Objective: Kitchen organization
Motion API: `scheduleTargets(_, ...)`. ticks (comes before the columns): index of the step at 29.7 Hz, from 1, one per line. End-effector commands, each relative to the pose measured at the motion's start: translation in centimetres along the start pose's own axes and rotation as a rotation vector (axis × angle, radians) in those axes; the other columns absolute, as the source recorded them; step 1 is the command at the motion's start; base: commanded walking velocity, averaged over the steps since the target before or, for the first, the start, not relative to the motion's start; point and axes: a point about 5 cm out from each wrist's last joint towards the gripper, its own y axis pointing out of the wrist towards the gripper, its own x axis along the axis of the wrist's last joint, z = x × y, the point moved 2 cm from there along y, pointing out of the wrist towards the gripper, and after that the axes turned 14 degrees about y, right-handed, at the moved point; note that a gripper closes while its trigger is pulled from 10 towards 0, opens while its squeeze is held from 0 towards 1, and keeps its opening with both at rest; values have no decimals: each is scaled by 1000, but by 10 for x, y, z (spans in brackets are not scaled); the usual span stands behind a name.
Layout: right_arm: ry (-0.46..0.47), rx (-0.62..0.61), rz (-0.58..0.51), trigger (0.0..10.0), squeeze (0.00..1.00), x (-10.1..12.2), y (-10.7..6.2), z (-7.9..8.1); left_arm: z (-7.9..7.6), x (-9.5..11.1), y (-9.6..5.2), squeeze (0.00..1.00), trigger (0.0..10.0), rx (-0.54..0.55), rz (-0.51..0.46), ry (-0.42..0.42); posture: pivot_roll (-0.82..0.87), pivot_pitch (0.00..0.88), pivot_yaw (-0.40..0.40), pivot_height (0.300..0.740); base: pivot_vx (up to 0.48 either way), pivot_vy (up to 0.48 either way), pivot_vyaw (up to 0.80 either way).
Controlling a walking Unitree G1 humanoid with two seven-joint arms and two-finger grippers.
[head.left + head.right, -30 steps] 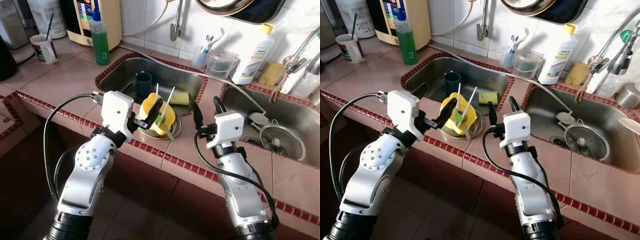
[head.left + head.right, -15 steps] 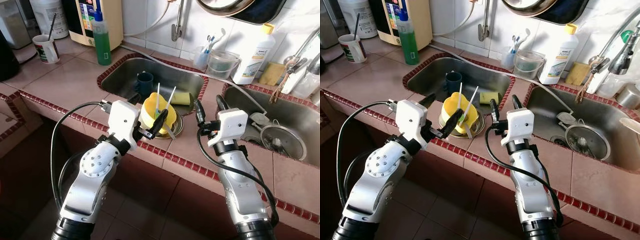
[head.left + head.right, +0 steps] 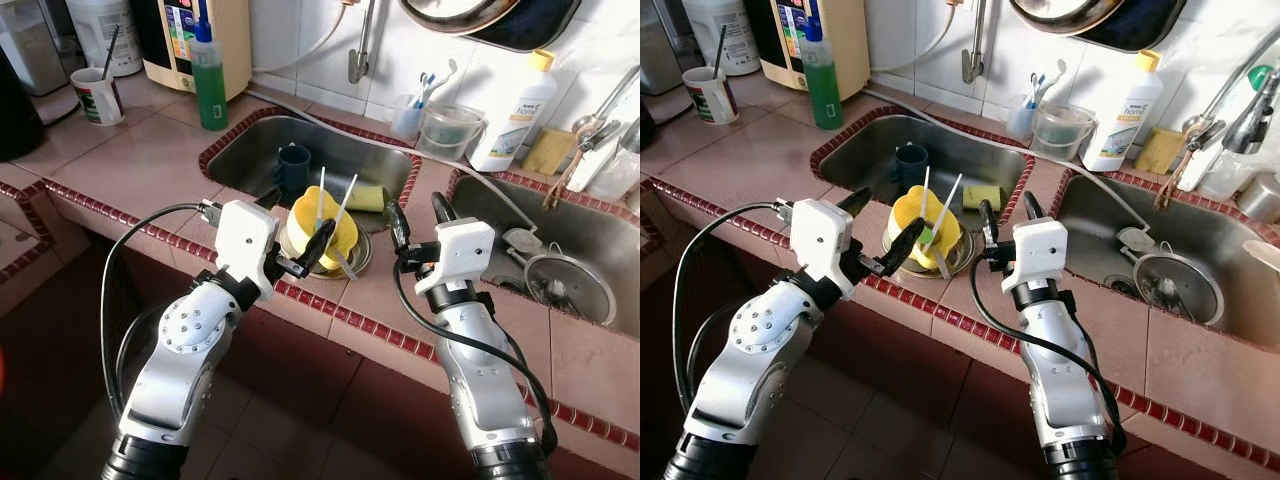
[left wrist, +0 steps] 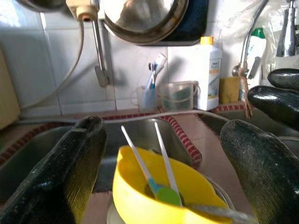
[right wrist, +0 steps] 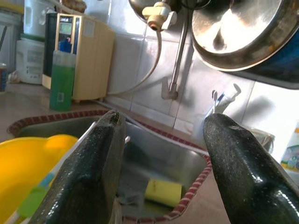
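Nearest me, my left claw (image 3: 300, 255) hangs wide open at the tiled desk (image 3: 130, 160) edge, just short of the yellow bowl (image 3: 325, 215). The bowl sits in a steel dish (image 3: 355, 262) on the sink (image 3: 250, 150) rim, with two utensils (image 3: 335, 205) standing in it. My right claw (image 3: 415, 215), also wide, hovers just beside it. I judge this the approach; next is closing on the bowl's rim. The left wrist view shows the utensils' green ends; the head views show the sponge (image 3: 365, 197) beyond.

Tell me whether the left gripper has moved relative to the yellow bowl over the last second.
Barely. The left gripper has hardly shifted relative to the yellow bowl: as earlier, one finger lies across the bowl's front.
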Motion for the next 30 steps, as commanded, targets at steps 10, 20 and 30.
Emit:
scheduleTargets(10, -34, -16, -123, 10000, 0, 29, -2, -4, 6, 8, 3, 0, 10000, 6, -29, -10, -186, 78, -69, 740, 340, 0, 0)
scheduleTargets(20, -43, -14, -131, 10000, 0, 34, -4, -4, 11, 14, 6, 0, 10000, 35, -74, -12, -195, 80, -59, 740, 168, 0, 0)
scheduleTargets(30, 16, -38, -32, 10000, 0, 21, 3, -9, 13, 15, 5, 0, 10000, 11, -70, 17, -182, 78, -58, 740, 0, 0, 0)
